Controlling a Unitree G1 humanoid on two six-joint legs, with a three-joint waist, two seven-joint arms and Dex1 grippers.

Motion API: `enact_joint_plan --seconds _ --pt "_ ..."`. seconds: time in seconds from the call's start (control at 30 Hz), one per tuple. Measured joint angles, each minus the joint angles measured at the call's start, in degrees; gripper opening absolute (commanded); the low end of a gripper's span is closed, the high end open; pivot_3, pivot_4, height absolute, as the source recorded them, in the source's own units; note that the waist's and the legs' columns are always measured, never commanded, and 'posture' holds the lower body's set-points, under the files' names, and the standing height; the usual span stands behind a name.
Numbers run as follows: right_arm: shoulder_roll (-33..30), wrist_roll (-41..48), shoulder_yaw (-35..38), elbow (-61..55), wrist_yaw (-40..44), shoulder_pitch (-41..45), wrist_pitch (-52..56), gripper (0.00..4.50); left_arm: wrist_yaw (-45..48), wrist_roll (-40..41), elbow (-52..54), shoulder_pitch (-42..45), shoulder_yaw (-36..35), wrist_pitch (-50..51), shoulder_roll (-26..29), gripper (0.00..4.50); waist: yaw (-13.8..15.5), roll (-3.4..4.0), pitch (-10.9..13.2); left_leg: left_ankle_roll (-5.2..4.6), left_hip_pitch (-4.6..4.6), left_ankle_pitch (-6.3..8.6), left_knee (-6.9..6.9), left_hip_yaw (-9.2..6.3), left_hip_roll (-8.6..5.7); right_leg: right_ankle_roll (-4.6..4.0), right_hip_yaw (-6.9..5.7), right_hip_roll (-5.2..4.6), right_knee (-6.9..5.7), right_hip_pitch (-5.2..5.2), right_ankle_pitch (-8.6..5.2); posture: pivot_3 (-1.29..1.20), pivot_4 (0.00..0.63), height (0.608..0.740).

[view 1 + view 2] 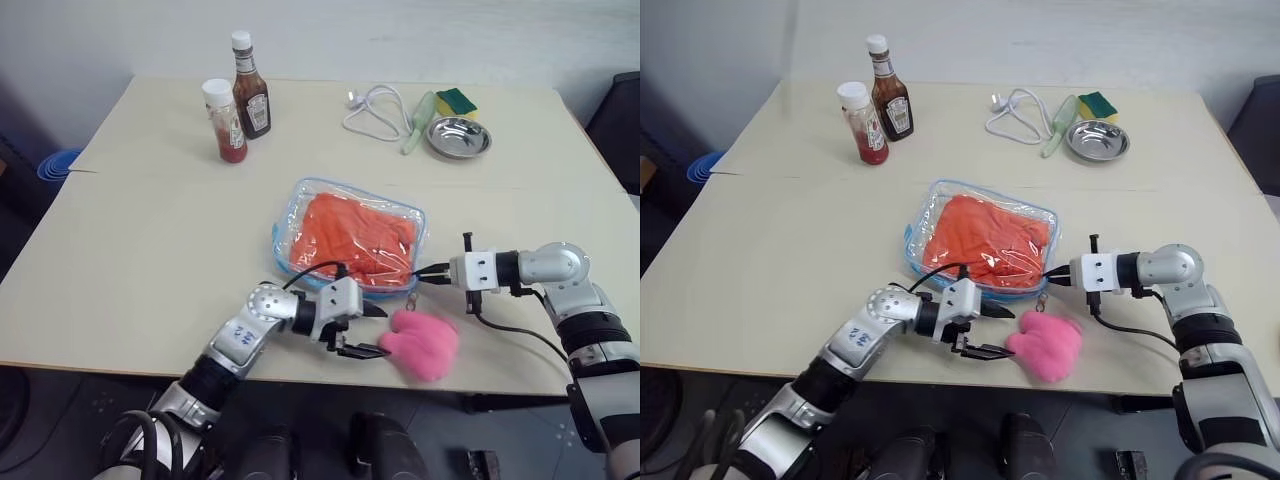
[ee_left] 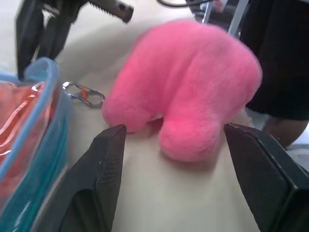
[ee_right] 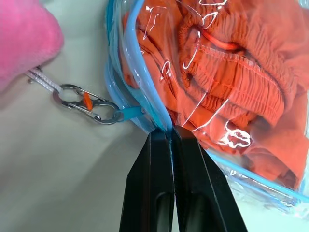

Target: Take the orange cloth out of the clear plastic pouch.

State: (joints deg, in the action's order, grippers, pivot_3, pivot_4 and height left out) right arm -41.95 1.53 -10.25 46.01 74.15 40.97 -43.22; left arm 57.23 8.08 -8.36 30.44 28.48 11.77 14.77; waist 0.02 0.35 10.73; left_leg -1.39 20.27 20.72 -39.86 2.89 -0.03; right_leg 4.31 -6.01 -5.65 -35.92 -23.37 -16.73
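The clear plastic pouch (image 1: 284,236) with light blue trim lies flat at the table's middle, with the wrinkled orange cloth (image 1: 355,235) inside it. A pink pom-pom (image 1: 425,342) lies at the pouch's near corner, joined to it by a metal clip (image 3: 87,104). My right gripper (image 3: 166,131) is shut on the pouch's blue edge at that near right corner (image 1: 425,272). My left gripper (image 1: 366,329) stands open just left of the pom-pom, one finger above the other. In the left wrist view its fingers (image 2: 104,174) flank the pom-pom (image 2: 188,92) without touching it.
Two sauce bottles (image 1: 252,88) stand at the back left. A white cable (image 1: 375,112), a green and yellow sponge (image 1: 457,100) and a round steel bowl (image 1: 458,136) lie at the back right. The table's front edge (image 1: 120,362) runs close under the pom-pom.
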Motion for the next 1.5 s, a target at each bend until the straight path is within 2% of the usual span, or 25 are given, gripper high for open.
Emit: enact_joint_plan --seconds 0.1,0.13,0.23,0.53,0.77,1.0,1.2,1.27,1.4,1.5 --pt "0.00 0.01 0.00 -0.85 -0.01 -0.20 1.01 0.00 0.17 -0.94 -2.10 0.61 0.67 -0.57 -2.24 3.38 0.02 0.00 0.00 0.00 0.00 0.00 0.00 0.00 0.01 0.00 -0.01 -0.01 0.00 0.01 0.00 0.00 0.150 0.740" --pt "0.00 0.01 0.00 -0.99 -0.03 -0.20 1.16 0.00 0.32 -1.00 -2.73 0.67 0.77 -0.63 -3.09 3.20 0.04 0.00 0.00 0.00 0.00 0.00 0.00 0.00 0.01 0.00 0.00 -0.01 0.00 0.00 0.00 0.00 0.150 0.740" --pt "0.01 0.00 0.00 -1.29 -0.13 -0.25 1.94 0.00 1.40 -1.72 -4.22 1.61 1.37 -1.25 -4.16 2.57 0.05 0.00 0.00 -0.01 -0.01 0.01 -0.01 0.00 0.01 0.00 0.00 -0.01 0.00 0.01 0.00 0.00 0.150 0.740" --pt "0.05 -0.11 0.00 -1.32 -1.22 -0.46 1.96 0.00 1.98 -2.32 -3.57 0.57 -0.04 0.02 -4.64 0.06 0.02 0.00 0.00 -0.02 -0.01 0.01 -0.04 -0.01 0.01 0.00 0.00 -0.03 -0.01 0.02 0.00 0.00 0.150 0.740" --pt "0.06 -0.32 -0.01 -1.10 -2.01 -0.46 1.58 0.00 2.25 0.31 5.11 -5.66 -3.62 3.97 0.97 0.02 -0.30 0.01 -0.01 -0.01 -0.05 0.01 -0.04 -0.02 0.08 -0.01 0.02 -0.01 -0.02 0.01 0.00 0.00 0.150 0.740" --pt "0.06 -0.56 -0.01 0.59 -2.21 -0.24 -1.23 0.00 2.45 4.91 12.43 -13.50 -13.85 6.01 12.48 0.02 -0.30 0.02 0.00 -0.01 -0.04 0.02 -0.05 -0.04 0.08 -0.01 0.03 -0.07 0.05 0.01 0.00 0.00 0.150 0.740" --pt "0.07 -0.88 -0.05 2.55 -2.19 1.27 -3.91 0.00 2.10 7.21 12.40 -15.81 -20.10 6.43 17.87 0.02 -0.32 0.04 0.00 -0.01 -0.04 0.03 -0.05 -0.07 0.07 -0.02 0.01 -0.08 0.06 0.00 -0.01 0.00 0.150 0.740" --pt "0.13 -0.88 -0.05 3.20 -2.17 1.44 -4.69 0.00 1.11 7.89 11.67 -16.25 -22.89 6.70 18.16 0.02 -0.33 0.04 0.01 -0.01 -0.03 0.03 -0.05 -0.06 0.07 -0.02 0.01 -0.09 0.04 0.00 -0.01 0.00 0.150 0.740" --pt "0.19 -0.91 -0.06 4.11 -2.02 2.16 -6.00 0.00 -1.42 10.91 7.48 -16.06 -29.74 8.82 18.85 0.02 -0.33 0.04 0.01 -0.01 -0.02 0.03 -0.05 -0.06 0.08 -0.02 -0.01 -0.08 0.02 -0.01 -0.01 0.00 0.150 0.740" --pt "0.20 -0.92 -0.06 4.80 -1.92 2.83 -6.96 0.00 -1.18 12.69 2.86 -15.27 -35.19 10.33 23.14 0.02 -0.65 0.04 0.02 0.01 -0.02 0.04 -0.02 -0.06 0.09 -0.02 -0.02 -0.07 -0.01 -0.03 -0.01 0.00 0.150 0.740"
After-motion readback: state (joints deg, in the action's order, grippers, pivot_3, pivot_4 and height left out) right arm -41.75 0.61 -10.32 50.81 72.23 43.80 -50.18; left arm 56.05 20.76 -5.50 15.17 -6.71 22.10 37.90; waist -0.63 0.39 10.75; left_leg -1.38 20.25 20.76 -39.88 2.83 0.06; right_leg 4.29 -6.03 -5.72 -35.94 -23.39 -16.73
